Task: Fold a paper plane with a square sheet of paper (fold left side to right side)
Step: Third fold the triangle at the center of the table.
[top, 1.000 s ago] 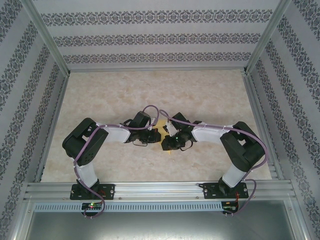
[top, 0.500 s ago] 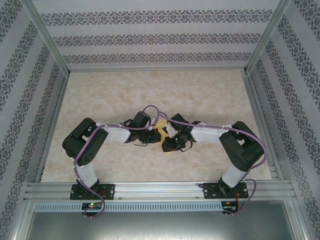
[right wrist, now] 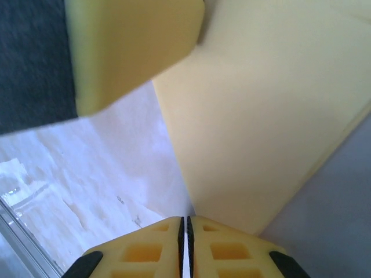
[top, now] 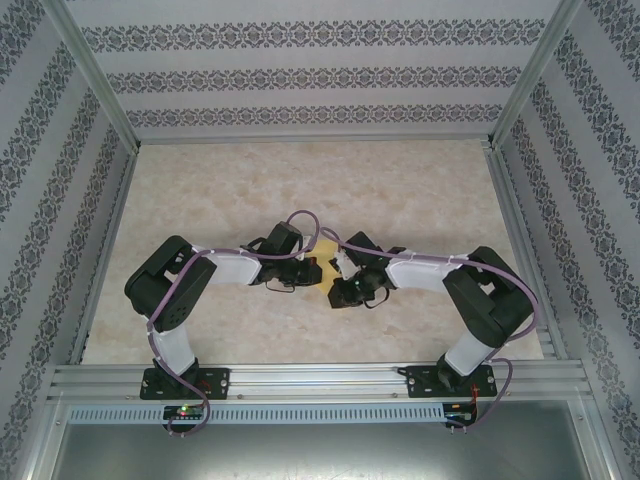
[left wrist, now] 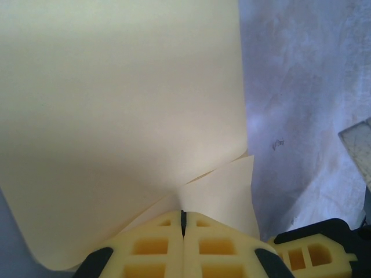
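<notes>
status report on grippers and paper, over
Left gripper jaws shut on the square sheet of paper, two layers showing. Right gripper jaws closing on its edge. Grippers crowded close together over it.

Mid-table [top: 400, 190], ahead of the 2 arm bases: square sheet of paper [top: 326, 247], mostly under the wrists. Left gripper [top: 308, 272] on its left side, right gripper [top: 335, 291] on its right and slightly nearer the bases. The 2 grippers just beside each other. From left wrist: sheet spread ahead of fingertips, near edge running in between them, table to the right, right gripper's finger low right. From right wrist: sheet ahead and right, corner at fingertips, table left.
</notes>
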Available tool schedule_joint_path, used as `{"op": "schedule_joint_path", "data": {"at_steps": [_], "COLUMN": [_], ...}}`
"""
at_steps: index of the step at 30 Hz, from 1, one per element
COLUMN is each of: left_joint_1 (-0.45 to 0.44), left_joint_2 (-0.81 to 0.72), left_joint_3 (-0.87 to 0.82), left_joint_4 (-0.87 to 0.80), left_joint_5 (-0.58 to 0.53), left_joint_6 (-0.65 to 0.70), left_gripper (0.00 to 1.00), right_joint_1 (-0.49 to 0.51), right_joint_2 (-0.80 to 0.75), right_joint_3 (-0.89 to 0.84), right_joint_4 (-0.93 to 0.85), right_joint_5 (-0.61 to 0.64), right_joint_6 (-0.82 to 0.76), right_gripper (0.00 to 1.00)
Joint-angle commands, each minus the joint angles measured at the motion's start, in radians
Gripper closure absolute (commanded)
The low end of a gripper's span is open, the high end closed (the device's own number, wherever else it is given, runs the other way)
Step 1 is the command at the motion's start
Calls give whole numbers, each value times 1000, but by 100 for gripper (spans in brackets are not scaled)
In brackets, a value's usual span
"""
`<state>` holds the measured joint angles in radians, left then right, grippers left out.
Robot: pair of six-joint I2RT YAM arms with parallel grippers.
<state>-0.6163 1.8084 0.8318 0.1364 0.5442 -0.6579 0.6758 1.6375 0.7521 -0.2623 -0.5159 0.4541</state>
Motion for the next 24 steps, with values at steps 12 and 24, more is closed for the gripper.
{"op": "schedule_joint_path", "data": {"at_steps": [12, 24], "left_joint_1": [-10, -10], "left_joint_2": [11, 11], "left_joint_3": [-3, 4], "left_joint_4": [-109, -99], "left_joint_5": [-71, -55], "left_joint_6": [26, 20], "left_gripper": [95, 95], "right_joint_1": [-32, -44], "right_joint_2": [-187, -15], "right_joint_3": [-39, 22], "right_joint_4": [-11, -12], "right_joint_5": [-55, 62], "right_joint_6": [84, 123], "right_gripper": [100, 100]}}
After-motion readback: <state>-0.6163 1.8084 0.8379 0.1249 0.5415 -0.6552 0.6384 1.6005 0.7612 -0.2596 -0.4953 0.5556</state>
